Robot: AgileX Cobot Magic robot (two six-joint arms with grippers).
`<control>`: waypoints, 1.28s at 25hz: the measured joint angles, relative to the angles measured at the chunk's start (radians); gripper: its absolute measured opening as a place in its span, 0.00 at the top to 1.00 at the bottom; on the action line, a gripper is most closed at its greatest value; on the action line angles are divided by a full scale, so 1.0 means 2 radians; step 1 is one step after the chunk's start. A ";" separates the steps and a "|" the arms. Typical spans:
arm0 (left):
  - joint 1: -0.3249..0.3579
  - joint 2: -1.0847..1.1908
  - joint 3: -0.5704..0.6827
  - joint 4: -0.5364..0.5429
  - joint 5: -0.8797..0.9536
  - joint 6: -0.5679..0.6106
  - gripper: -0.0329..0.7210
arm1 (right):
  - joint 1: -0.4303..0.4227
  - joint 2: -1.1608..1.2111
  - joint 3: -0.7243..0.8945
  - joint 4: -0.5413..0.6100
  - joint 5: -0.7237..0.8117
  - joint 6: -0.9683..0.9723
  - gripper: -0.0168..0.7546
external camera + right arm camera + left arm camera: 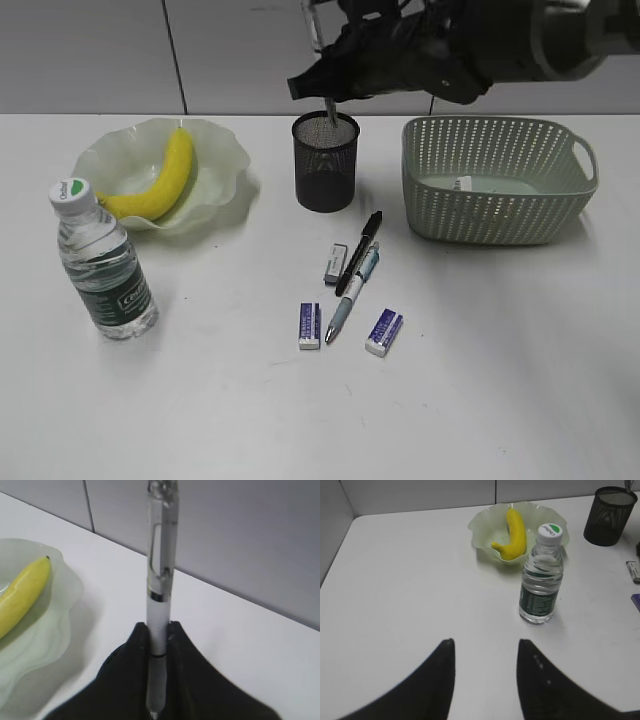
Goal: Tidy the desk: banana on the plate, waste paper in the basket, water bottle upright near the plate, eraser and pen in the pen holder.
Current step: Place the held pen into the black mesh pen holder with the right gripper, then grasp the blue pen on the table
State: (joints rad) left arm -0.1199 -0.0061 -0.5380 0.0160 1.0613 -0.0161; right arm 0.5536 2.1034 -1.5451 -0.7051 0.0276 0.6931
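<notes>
We see the black right gripper (159, 630) pinching a clear-barrelled plastic pen (160, 580) above the black wire-mesh cylindrical pen holder (325, 162), top centre.
From left: clear ribbed water bottle (103, 265) upright, curved yellow banana (160, 180) in the wavy translucent green plate (225, 160); the left gripper (485, 652) hangs open, empty; perforated sage basket (497, 180), contents unclear.

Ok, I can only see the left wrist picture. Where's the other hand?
Observer: The right hand is over the pen holder, shut on a clear pen.
Operator: Any more pens out?
Observer: Yes, a black pen and a silver-blue pen lie on the desk.
Operator: Is there a basket?
Observer: Yes, the basket stands to the right of the pen holder in the exterior view.
</notes>
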 joint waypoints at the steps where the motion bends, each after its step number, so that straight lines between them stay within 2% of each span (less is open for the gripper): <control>1: 0.000 0.000 0.000 0.000 0.000 0.000 0.55 | -0.005 0.006 0.000 0.000 -0.014 0.000 0.87; 8: 0.000 0.000 0.000 0.000 0.000 0.000 0.55 | -0.023 0.040 -0.006 -0.004 -0.064 0.000 0.87; 10: 0.000 0.000 0.000 0.000 0.000 0.000 0.55 | -0.024 0.047 -0.012 -0.004 -0.067 0.000 0.83; 12: 0.000 0.000 0.000 0.000 0.000 0.000 0.55 | -0.024 0.053 -0.016 -0.004 -0.068 0.000 0.76; 17: 0.000 0.000 0.000 0.000 0.000 0.000 0.55 | -0.024 0.057 -0.016 -0.004 -0.067 0.000 0.49; 19: 0.000 0.000 0.000 0.000 0.000 0.000 0.55 | -0.024 0.051 -0.016 -0.003 -0.051 0.000 0.44; 22: 0.000 0.000 0.000 0.000 0.000 0.000 0.55 | -0.022 0.024 -0.016 0.014 0.018 0.000 0.42; 26: 0.000 0.000 0.000 0.000 0.000 0.000 0.55 | -0.015 -0.051 -0.017 0.058 0.179 -0.021 0.42; 29: 0.000 0.000 0.000 0.000 0.000 0.000 0.55 | -0.006 -0.113 -0.012 0.109 0.281 -0.121 0.49; 32: 0.000 0.000 0.000 -0.001 0.000 0.000 0.55 | 0.006 -0.182 0.022 0.143 0.347 -0.187 0.57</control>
State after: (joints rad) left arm -0.1199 -0.0061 -0.5380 0.0150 1.0613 -0.0161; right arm 0.5658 1.7399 -1.5016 -0.4187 0.7216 0.3183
